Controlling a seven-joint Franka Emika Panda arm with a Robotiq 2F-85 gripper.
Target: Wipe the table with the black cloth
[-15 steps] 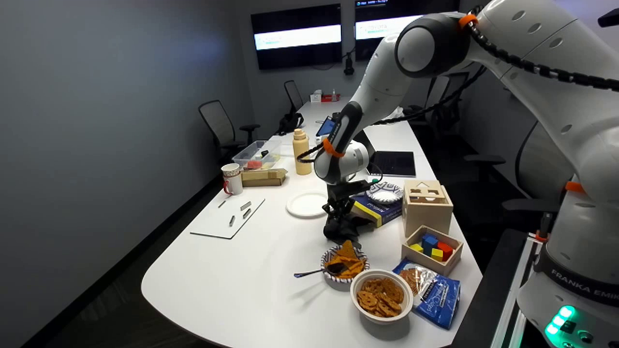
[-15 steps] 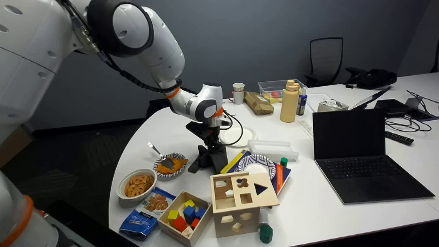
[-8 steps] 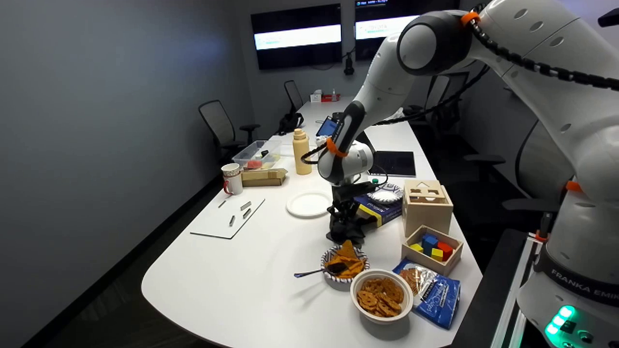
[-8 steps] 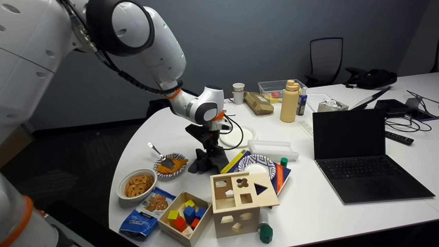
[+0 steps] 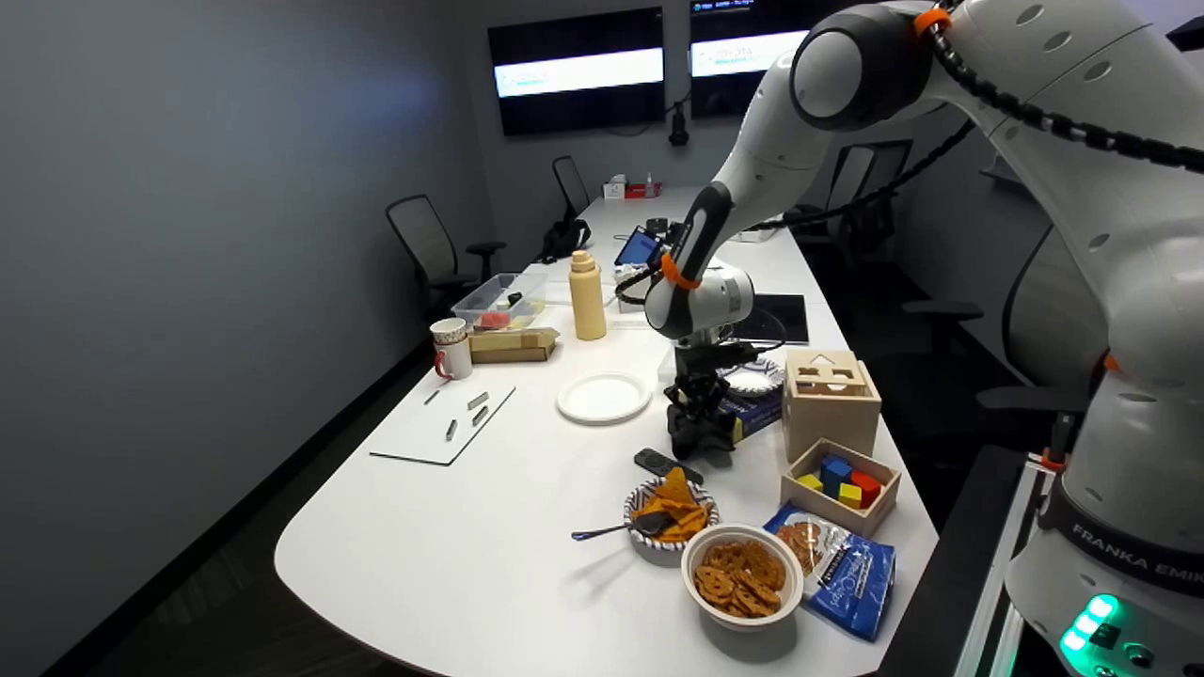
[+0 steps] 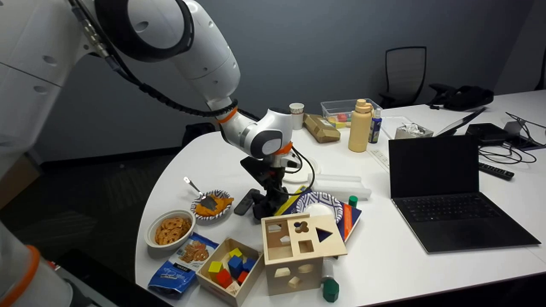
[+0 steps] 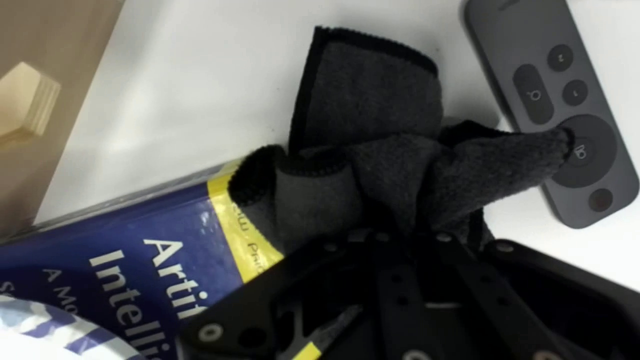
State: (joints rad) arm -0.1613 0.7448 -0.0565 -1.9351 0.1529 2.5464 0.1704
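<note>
Pinching the black cloth [image 7: 372, 95], the gripper [image 7: 407, 232] points down over the white table [image 5: 451, 555], its claw narrow and its tips buried in fabric. The cloth spreads in dark folds between a remote [image 7: 555, 100] and a blue book [image 7: 165, 225]. From the wrist, one flap overlaps the remote's round pad and another fold crosses the book's yellow band; I can't tell how much of it touches the table. Near the remote sits a patterned bowl [image 6: 206, 218] of orange chips [image 5: 677, 489] with a spoon [image 5: 602, 532] in it, then a white bowl [image 6: 150, 236] of brown crisps [image 5: 738, 578]. A patterned plate [image 6: 319, 197] lies on the book. Just beside the book stands a wooden shape box [image 5: 830, 418], next to it a tray [image 5: 823, 506] of coloured blocks [image 6: 235, 266], then a blue snack bag [image 5: 851, 588]. Farther along are a yellow bottle [image 5: 588, 306] and an open laptop [image 6: 433, 168].
</note>
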